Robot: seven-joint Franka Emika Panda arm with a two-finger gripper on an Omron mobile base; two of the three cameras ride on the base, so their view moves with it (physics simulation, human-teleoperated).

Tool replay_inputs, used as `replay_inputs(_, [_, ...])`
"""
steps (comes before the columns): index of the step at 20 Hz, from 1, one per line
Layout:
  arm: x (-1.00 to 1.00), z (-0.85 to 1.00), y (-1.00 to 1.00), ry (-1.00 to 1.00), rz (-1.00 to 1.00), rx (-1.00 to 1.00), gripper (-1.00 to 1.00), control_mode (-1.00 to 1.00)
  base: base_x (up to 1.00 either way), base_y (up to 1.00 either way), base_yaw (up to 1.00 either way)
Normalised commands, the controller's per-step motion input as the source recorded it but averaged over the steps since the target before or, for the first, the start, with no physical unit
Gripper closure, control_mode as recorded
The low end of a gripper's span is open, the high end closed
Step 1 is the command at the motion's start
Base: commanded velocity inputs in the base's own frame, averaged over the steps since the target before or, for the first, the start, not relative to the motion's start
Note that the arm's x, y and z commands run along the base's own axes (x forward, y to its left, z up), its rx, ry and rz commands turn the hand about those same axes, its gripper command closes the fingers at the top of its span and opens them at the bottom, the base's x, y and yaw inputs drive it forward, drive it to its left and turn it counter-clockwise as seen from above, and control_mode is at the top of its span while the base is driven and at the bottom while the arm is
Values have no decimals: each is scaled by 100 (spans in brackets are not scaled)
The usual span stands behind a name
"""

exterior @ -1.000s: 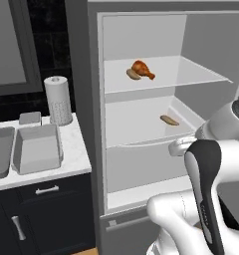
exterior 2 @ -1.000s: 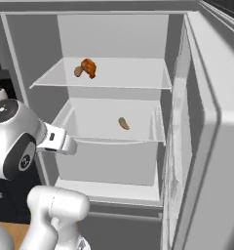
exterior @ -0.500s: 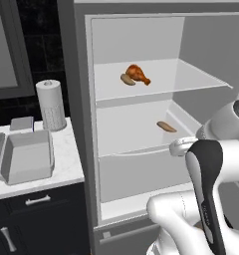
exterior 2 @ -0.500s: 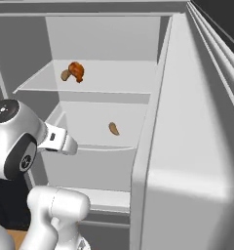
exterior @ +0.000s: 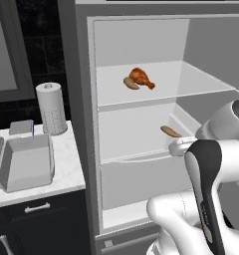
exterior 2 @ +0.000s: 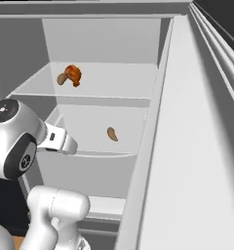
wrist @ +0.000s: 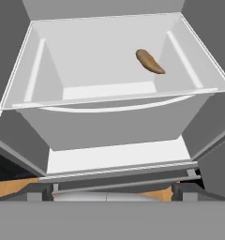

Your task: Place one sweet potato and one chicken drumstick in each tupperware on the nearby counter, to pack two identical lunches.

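Open fridge [exterior: 141, 124], white inside, door [exterior 2: 202, 161] swung wide on the right. To its left the desk [exterior: 66, 164], white marble-look top over dark cabinets with bar handles. On it one grey tupperware [exterior: 26, 162], empty, a paper towel roll [exterior: 51, 108] behind it; dark wall behind. Second tupperware barely cut by the left edge, can't tell contents.

Upper shelf [exterior: 191, 84]: chicken drumstick [exterior: 140, 76] touching a brown sweet potato [exterior: 131, 83]. Lower shelf, above the drawer [wrist: 109, 108]: another sweet potato [wrist: 150, 62] lying alone right of centre.

Gripper jaws stand wide, holding nothing; fingertips not clearly visible in the hand view. It hovers in front of the drawer, well short of the potato.

Step in hand, judged: reach for the lower-shelf potato. Come down over the shelf's front lip, line jaws across the potato's narrow width, stay off the right wall, close at mid-body.
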Motion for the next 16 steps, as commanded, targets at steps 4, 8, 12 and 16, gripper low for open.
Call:
replay_inputs(4, [0,0,0,0,0,0,-100,100,0,-33,0])
replay_inputs(8, [0,0,0,0,0,0,-100,100,0,-33,0])
replay_inputs(12, [0,0,0,0,0,0,-100,100,0,-10,0])
replay_inputs(16, [1,0,-1,0,0,0,-100,-100,0,0,0])
